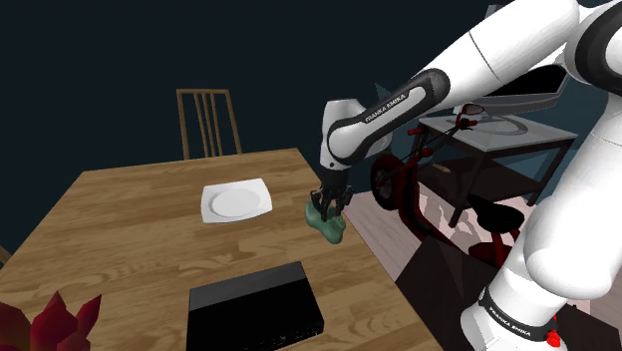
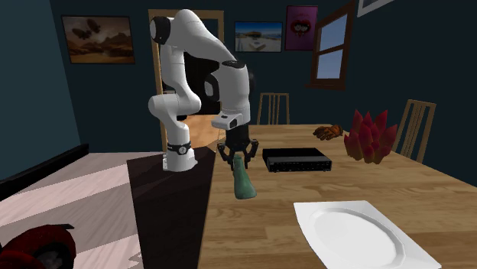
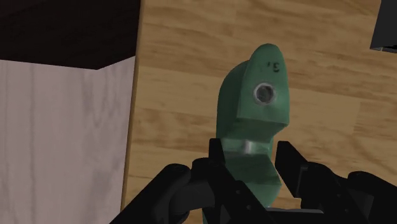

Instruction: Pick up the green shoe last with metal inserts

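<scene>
Item under my control: white arm [image 1: 439,90], reaching from its stand [image 2: 177,159] to the desk's [image 1: 150,239] near edge. Jaws: partly closed, one black finger [image 3: 217,158] pressed on each side of the green shoe last [image 3: 253,114], so I log it as gripped near its upper end. Position of the last: at the desk edge beside the stand, tilted, one end down towards the wood and the other up between the jaws [image 2: 243,180]; in the shoulder view it sits at the desk's right edge [image 1: 327,221], near the plate. I cannot tell whether its lower end touches the surface. Markings, from the wrist view: a round metal insert [image 3: 265,94] in the flat face of the end far from the jaws, a second metal piece [image 3: 253,147] just ahead of the fingers. Also on the desk: white plate [image 1: 236,202], well apart from a flat black box [image 1: 256,307]; red spiky object [image 2: 371,137]. Wooden chair [image 1: 207,122] at the far side.
</scene>
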### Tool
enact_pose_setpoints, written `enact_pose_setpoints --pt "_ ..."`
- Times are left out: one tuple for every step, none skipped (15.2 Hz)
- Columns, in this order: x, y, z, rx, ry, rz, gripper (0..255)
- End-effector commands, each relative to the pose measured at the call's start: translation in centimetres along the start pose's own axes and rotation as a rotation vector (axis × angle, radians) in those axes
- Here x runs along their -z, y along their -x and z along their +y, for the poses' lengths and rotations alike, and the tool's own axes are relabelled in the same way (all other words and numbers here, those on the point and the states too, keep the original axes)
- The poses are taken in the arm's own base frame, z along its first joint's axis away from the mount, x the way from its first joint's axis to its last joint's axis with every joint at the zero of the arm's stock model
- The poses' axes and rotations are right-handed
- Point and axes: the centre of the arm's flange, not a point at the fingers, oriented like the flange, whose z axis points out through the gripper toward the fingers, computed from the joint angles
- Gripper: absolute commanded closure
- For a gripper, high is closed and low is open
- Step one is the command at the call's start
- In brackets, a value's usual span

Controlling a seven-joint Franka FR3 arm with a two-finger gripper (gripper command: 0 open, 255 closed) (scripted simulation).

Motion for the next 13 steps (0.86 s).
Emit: enact_pose_setpoints --pt "1.0 0.1 0.0 0.0 0.0 0.0 255" --pt "1.6 0.1 -0.1 0.0 0.0 0.0 255" --pt "2.1 0.2 -0.1 0.0 0.0 0.0 255" --pt "2.6 0.2 -0.1 0.0 0.0 0.0 255" --pt "3.1 0.3 -0.2 0.0 0.0 0.0 255" --pt "3.7 0.4 -0.2 0.0 0.0 0.0 255" --pt "4.2 0.4 -0.3 0.0 0.0 0.0 255" --pt "4.7 0.5 -0.3 0.0 0.0 0.0 255" --pt "5.2 0.6 -0.3 0.0 0.0 0.0 255" --pt "5.8 0.6 -0.4 0.0 0.0 0.0 255" --pt "6.3 0.7 -0.4 0.0 0.0 0.0 255" --pt "6.4 0.7 -0.4 0.0 0.0 0.0 255" --pt "6.4 0.7 -0.4 0.0 0.0 0.0 255"
